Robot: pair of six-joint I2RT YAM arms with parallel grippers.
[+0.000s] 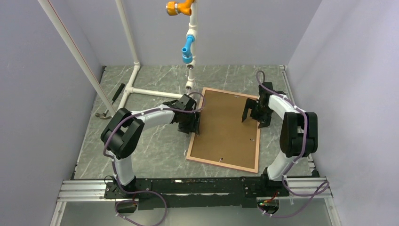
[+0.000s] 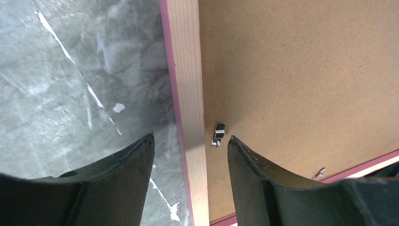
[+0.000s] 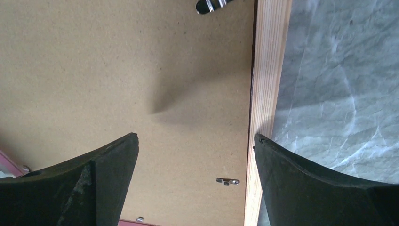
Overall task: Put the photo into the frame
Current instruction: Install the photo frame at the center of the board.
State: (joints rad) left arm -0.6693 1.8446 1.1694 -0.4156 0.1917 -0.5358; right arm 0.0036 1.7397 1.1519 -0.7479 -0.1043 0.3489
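You're working between lavender walls (image 1: pixel 37 122) on a grey marbled table (image 1: pixel 155 146), with a white pipe stand (image 1: pixel 136 89) at back left. Your left gripper (image 2: pixel 190 139) is hovering, jaws spread astride the left rail of the frame (image 1: pixel 223 165), which is lying mid-table, brown backing board (image 1: pixel 226 127) up. Your right gripper (image 3: pixel 195 136) is gaping wide over its right rail.
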